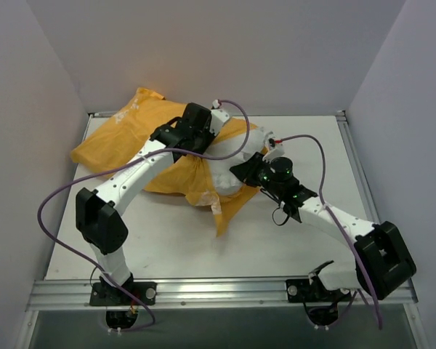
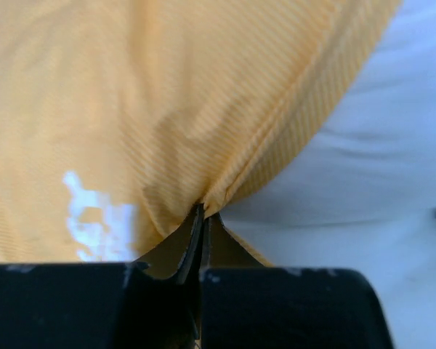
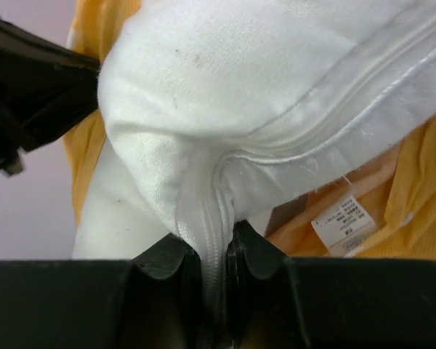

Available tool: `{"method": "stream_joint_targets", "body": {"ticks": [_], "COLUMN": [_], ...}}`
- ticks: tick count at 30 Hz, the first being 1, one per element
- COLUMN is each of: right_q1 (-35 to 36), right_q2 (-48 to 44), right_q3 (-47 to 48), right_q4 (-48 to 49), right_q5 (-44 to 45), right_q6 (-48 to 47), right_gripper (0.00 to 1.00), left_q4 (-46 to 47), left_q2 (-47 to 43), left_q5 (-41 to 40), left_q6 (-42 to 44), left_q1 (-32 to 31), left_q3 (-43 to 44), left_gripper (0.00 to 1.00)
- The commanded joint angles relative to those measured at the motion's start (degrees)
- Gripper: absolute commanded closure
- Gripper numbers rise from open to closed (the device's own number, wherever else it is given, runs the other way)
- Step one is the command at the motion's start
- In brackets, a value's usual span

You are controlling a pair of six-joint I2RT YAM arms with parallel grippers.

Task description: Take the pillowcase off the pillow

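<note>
Closest: left gripper [image 2: 203,215] pinching pillowcase [image 2: 116,94] tight | right gripper [image 3: 219,241] pinching pillow [image 3: 225,73] seam tight | step: both have hold | next, I think: pull cloth off, keep pillow held

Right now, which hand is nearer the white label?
Right. The right hand pinches the pillow beside the label; the left hand clamps the pillowcase, across the pillow.

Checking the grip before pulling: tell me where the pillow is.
In the top view the pillow lies near the middle, its white end poking out of the orange pillowcase toward the right, pinched by the right gripper.
</note>
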Motion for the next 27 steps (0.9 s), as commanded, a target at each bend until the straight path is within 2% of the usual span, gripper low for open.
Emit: {"method": "stream_joint_targets", "body": {"ticks": [1, 7, 11, 13, 15, 19, 21, 22, 23, 26, 27], "right_q1": [-2.77, -5.93, -9.62, -10.41, -10.33, -10.51, -10.51, -10.51, -10.51, -9.54, -8.50], "right_q2": [-10.58, -15.16, -20.15, -21.22, -21.14, -21.05, -21.31, -21.05, -19.66, -15.27, -14.21], "right_q3": [-0.33, -3.14, -4.37, -1.84, 0.97, 1.26, 0.20, -0.67, -0.94, -1.39, -1.04], "right_q4": [-3.77, -10.54, -11.95, -13.70, -17.83, -18.89, -18.46, -17.15, -16.27, -11.26, -10.20], "right_q5": [-3.66, -6.73, -8.67, -8.93, -8.76, -10.07, -9.81, -9.90, -9.90, -9.90, -9.03], "right_q6": [-2.05, -3.90, -2.32, -3.54, -5.47, -6.10, -5.57, -4.53, -3.82, -0.49, 0.05], "right_gripper": [1.00, 1.00, 1.00, 1.00, 1.00, 1.00, 1.00, 1.00, 1.00, 1.00, 1.00], "left_q4": [3.56, 2.42, 3.38, 7.33, 8.14, 6.20, 6.03, 6.20, 6.72, 6.65, 4.29], "left_q2": [1.56, 0.87, 2.00, 3.84, 6.21, 11.84, 11.07, 8.80, 7.30, 1.76, 0.79], "left_q5": [-8.81, -0.72, -4.84, -9.57, -10.30, -6.27, -0.74, 1.63, 5.48, 11.04, 16.10], "left_q6": [1.37, -1.09, 2.50, 6.19, 6.73, 3.23, 3.65, 4.96, 5.76, 6.82, 6.56], "left_q1": [7.19, 10.01, 10.80, 10.89, 11.85, 14.66, 14.76, 14.32, 13.79, 11.60, 10.90], "left_q3": [-1.12, -0.07, -0.67, -5.85, -8.32, -6.75, -7.44, -9.01, -9.99, -9.65, -8.34], "left_gripper": [0.98, 0.98, 0.98, 0.98, 0.98, 0.98, 0.98, 0.94, 0.74, 0.38, 0.19]}}
